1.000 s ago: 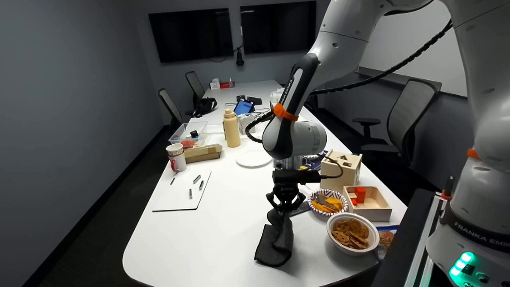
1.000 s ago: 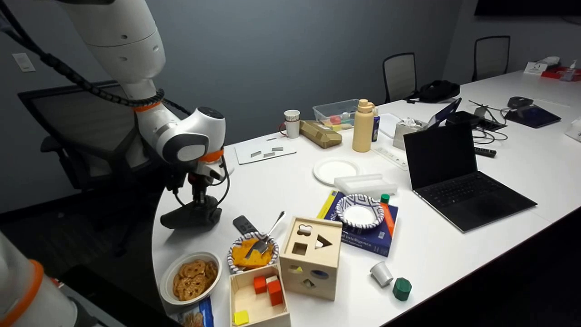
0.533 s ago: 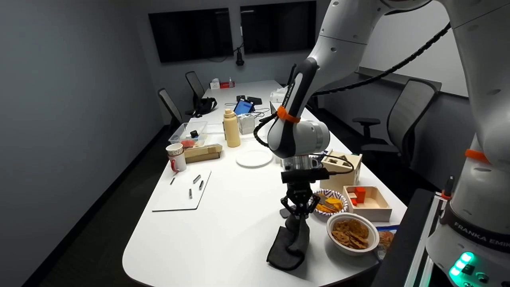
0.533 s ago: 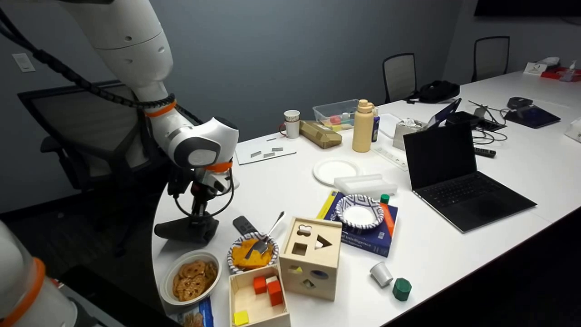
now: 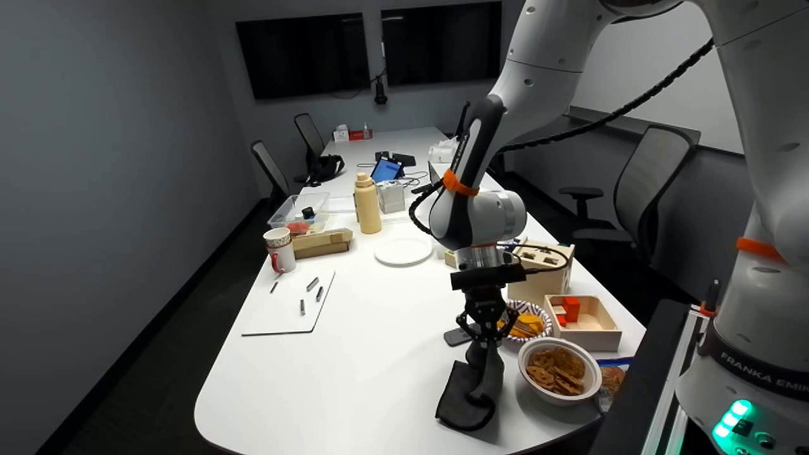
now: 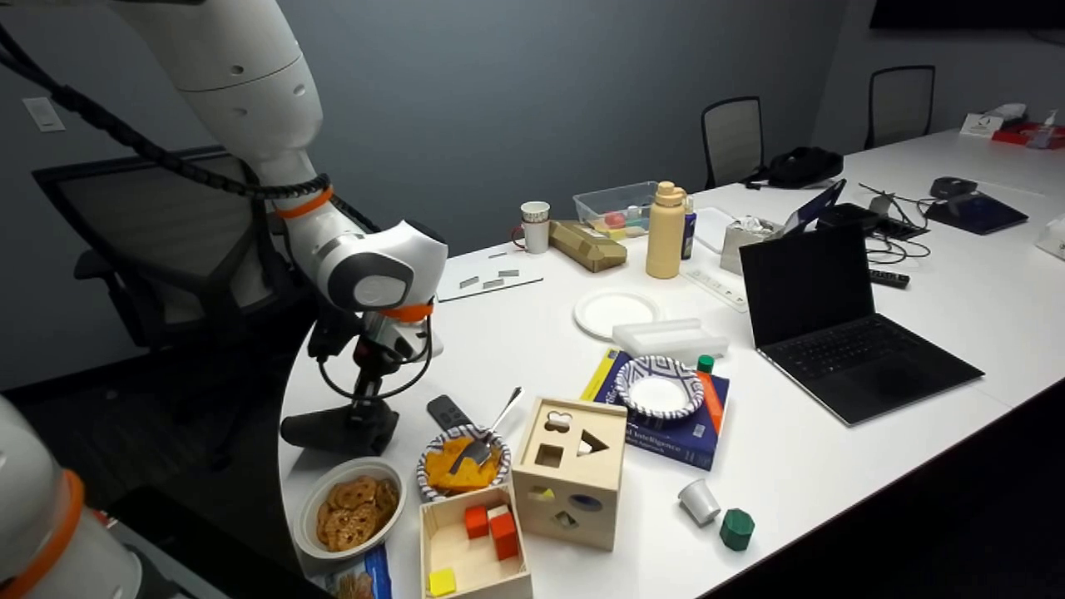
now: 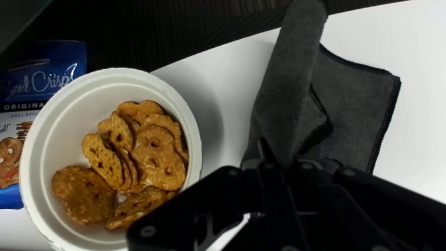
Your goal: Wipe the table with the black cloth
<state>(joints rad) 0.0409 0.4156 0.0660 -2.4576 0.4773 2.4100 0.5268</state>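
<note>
The black cloth (image 5: 466,397) lies partly spread and bunched into folds on the white table (image 5: 354,373), near its rounded end. It also shows in an exterior view (image 6: 337,431) and in the wrist view (image 7: 359,108). My gripper (image 5: 486,338) points down and is shut on a bunched part of the cloth. In the wrist view the gripper (image 7: 281,158) comes in from the bottom, with cloth between its fingertips. A rolled fold of cloth stretches from the fingertips to the top of that view. The pinched cloth is partly hidden by the fingers.
A white bowl of pretzel crisps (image 7: 69,129) stands close beside the cloth, with a pretzel bag (image 7: 41,76) behind it. A remote (image 6: 448,412), a patterned bowl with orange food (image 6: 425,472), a wooden tray (image 6: 453,545) and a wooden shape box (image 6: 574,491) stand nearby.
My gripper has dragged the cloth across the table, rightward in one exterior picture, closer to the pretzel bowl. The remote shows more beside the gripper. The grip on the cloth has stayed shut.
</note>
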